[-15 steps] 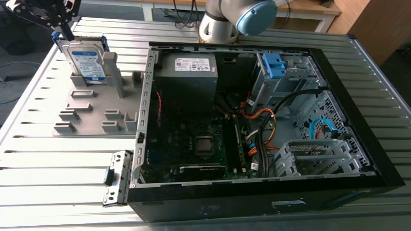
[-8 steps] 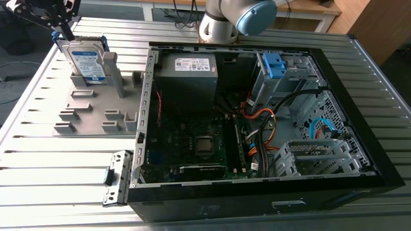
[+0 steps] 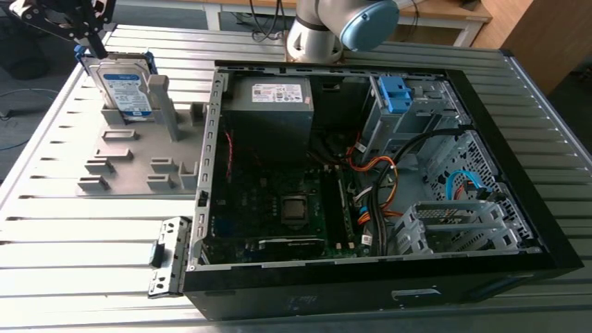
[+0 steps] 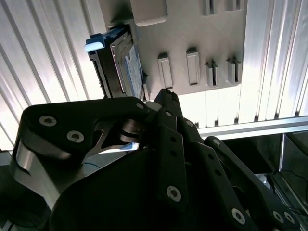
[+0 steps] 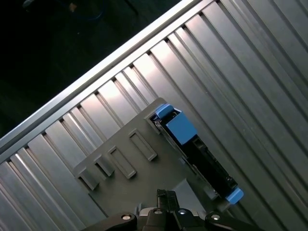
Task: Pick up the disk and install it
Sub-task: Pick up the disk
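Note:
The disk (image 3: 125, 87) stands on edge in a slot at the far end of a grey holder plate (image 3: 129, 156), at the exterior view's upper left. It is silver with a white-and-blue label and blue rails. My gripper (image 3: 82, 35) hovers just above its top edge and slightly toward the exterior view's left, apart from it. In the second wrist view the disk (image 4: 122, 67) lies just beyond the black gripper (image 4: 163, 98) linkage. The first wrist view looks down on the disk's (image 5: 197, 154) dark edge and blue rail ends, with the gripper (image 5: 168, 214) at the picture's rim.
An open black computer case (image 3: 370, 291) lies on the slatted metal table (image 3: 83, 236), at the exterior view's right of the holder. Inside are a grey power supply (image 3: 273, 104), a motherboard, cables and a drive cage with a blue bracket (image 3: 393, 94). The arm's base (image 3: 324, 28) stands behind the case.

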Robot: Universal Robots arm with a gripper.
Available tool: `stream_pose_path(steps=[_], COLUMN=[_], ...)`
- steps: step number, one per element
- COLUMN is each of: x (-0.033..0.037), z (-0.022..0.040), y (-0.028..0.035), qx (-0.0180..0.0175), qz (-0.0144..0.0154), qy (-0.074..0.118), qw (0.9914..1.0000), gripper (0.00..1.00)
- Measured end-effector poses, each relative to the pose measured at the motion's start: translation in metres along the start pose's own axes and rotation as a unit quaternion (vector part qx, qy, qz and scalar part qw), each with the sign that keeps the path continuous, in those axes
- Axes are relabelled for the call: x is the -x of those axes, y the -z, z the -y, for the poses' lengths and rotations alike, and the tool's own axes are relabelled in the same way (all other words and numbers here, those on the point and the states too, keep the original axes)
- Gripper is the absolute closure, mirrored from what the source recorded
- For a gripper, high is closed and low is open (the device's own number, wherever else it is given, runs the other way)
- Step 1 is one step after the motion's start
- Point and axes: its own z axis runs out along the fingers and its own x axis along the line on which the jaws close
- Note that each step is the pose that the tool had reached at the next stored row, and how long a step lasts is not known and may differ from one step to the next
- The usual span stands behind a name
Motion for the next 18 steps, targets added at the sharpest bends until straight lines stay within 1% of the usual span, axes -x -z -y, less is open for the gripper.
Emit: stream_pose_path(steps=[9,18], x=[0.0000,0.0000], z=[0.0000,0.0000], y=[0.0000,0.0000], qx=[0.0005,0.0009], qz=[0.0002,0.0003], qy=[0.016,0.032], qw=[0.99987,0.99948], gripper=[0.89,0.89])
